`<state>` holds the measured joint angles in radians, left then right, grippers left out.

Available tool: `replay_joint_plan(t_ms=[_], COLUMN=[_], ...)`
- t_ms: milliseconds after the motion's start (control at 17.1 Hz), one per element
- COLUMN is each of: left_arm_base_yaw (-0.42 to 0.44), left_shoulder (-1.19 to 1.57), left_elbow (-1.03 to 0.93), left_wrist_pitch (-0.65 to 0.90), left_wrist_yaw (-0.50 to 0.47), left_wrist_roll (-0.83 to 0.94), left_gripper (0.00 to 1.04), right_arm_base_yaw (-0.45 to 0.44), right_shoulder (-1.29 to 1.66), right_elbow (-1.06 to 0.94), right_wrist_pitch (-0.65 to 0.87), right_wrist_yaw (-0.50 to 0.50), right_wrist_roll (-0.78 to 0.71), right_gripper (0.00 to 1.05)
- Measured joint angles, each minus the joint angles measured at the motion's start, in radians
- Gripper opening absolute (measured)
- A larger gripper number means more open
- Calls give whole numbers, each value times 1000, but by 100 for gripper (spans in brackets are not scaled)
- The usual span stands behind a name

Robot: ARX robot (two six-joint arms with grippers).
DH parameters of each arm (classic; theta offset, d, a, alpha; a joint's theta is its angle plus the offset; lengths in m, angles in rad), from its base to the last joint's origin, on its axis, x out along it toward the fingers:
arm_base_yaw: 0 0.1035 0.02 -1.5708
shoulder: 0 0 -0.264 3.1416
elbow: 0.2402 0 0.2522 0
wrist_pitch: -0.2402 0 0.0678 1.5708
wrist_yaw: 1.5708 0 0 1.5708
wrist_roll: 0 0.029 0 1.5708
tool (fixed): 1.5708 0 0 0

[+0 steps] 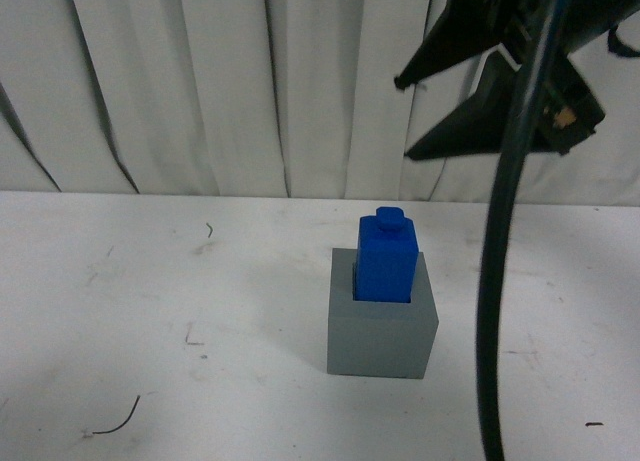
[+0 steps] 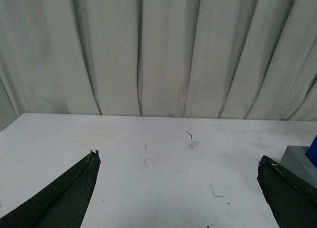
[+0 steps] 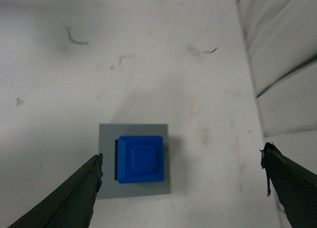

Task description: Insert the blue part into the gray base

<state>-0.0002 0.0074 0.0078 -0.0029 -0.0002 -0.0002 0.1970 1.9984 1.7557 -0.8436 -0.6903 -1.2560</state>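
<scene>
The blue part stands upright in the square recess of the gray base, its knob on top and most of its body above the rim. From above, the right wrist view shows the blue part seated in the gray base. My right gripper hangs open high above and to the right of the two, holding nothing; its fingers spread wide. My left gripper is open over bare table, with a corner of the gray base by one finger.
A white table with scuff marks and a few thin dark strands stretches in front of a pleated white curtain. A black cable hangs down from the right arm, close to the camera.
</scene>
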Motion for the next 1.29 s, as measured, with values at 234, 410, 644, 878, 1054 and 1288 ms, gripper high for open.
replay_joint_plan(t_ms=[234,410,644,878,1054,1288], left_arm_base_yaw=[0,0,0,0,0,0], left_shoulder=[0,0,0,0,0,0], left_elbow=[0,0,0,0,0,0], left_wrist_pitch=[0,0,0,0,0,0], left_wrist_yaw=[0,0,1,0,0,0], left_wrist_roll=[0,0,0,0,0,0], left_gripper=[98,98,98,98,98,98], right_arm_base_yaw=[-80,-63,-215,-192,-192,-192], right_shoulder=[-246,-606,-1073,-1471,-1536,-1627], right_elbow=[-243,-779,-1331,-1596,-1646,-1685], right_wrist_pitch=[325,1110,1328,1212,1185,1149], right_wrist_yaw=[-165,500,709,690,690,690], right_wrist_roll=[130,673,1173,1234,1241,1241], right_gripper=[98,69,27,2,2,2])
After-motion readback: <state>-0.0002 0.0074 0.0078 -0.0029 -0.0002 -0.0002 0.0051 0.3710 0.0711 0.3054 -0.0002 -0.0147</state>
